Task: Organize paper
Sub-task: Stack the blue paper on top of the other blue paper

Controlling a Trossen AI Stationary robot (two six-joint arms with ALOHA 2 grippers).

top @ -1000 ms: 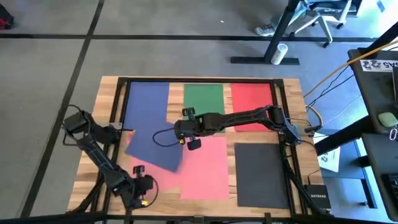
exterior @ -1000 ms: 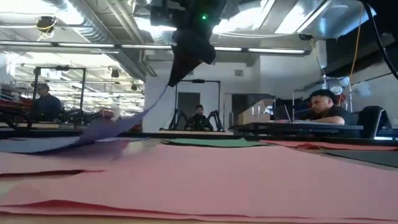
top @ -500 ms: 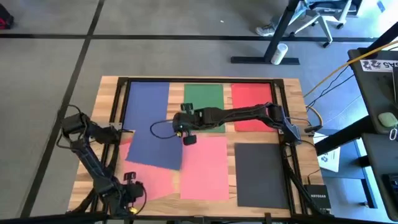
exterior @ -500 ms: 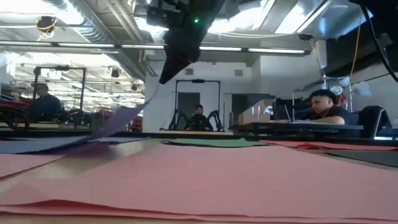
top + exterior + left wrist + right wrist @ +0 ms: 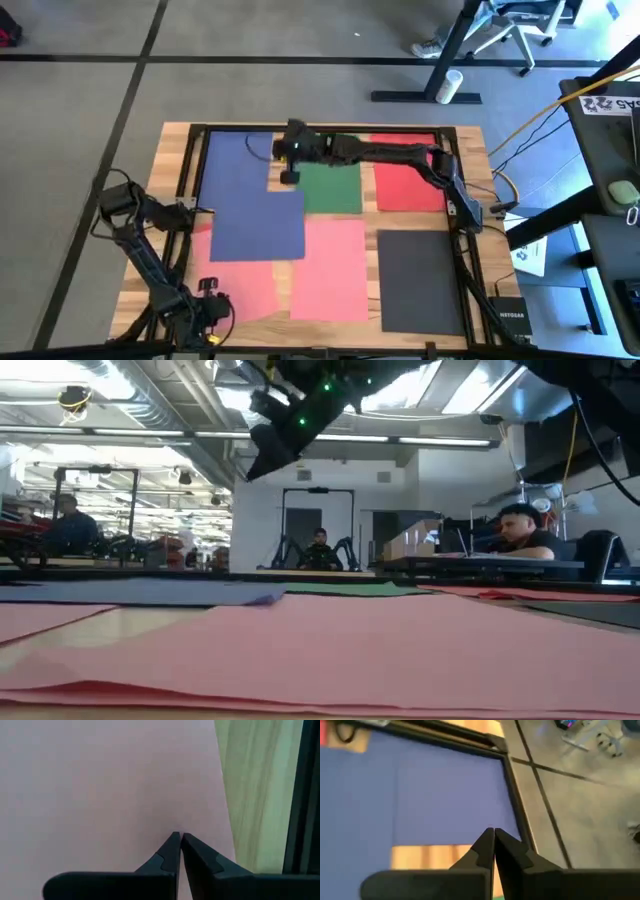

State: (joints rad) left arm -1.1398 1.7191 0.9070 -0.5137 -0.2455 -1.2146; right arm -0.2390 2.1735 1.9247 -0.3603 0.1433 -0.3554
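The right gripper (image 5: 287,160) hangs pinched shut on nothing, raised over the far blue sheet (image 5: 238,158); a second blue sheet (image 5: 256,226) lies flat just below it, lapping the salmon sheet (image 5: 330,270). Thin, limp paper, so a low pass could snag and curl an edge. The left gripper (image 5: 179,836) is closed too, empty, over pink.
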